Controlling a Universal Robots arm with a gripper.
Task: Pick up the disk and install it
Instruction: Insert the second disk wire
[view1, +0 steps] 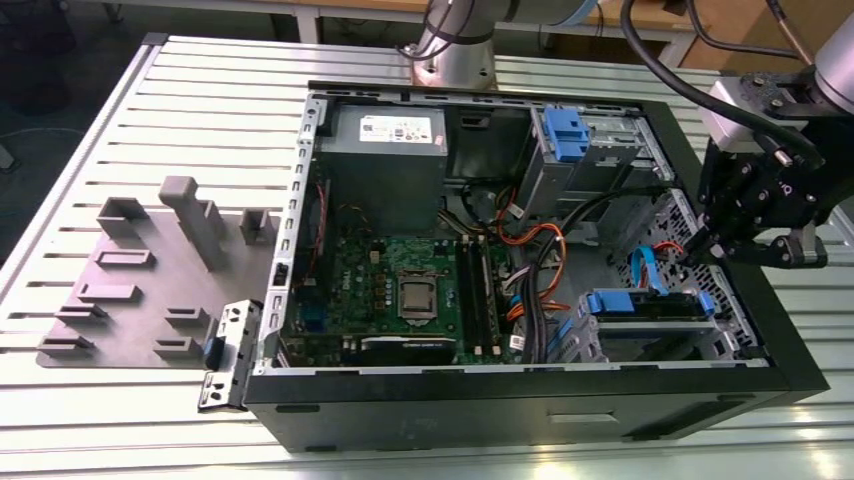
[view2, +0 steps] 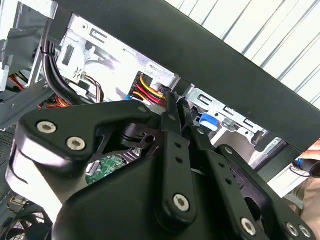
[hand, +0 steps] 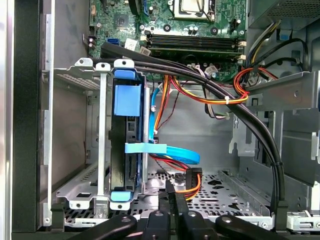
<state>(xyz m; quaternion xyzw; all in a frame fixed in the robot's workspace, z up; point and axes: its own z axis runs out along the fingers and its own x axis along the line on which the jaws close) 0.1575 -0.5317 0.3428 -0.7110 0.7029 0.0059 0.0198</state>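
End effector is seen nearly closed, fingers slightly apart, hovering at the computer case edge just above the drive cage. The disk is seated upright in that cage. Install step judged nearly done; a seating check is called for.

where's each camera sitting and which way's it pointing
Exterior view: off the arm, above, looking down into the open computer case; shows the arm and its pincer at the case's edge on the exterior view's right.
First wrist view: on the arm, looking past the pincer into the case at the disk seated in its metal cage.
Second wrist view: on the arm, close behind the pincer, facing the case wall.
Shared: both wrist views show orange and red cables.
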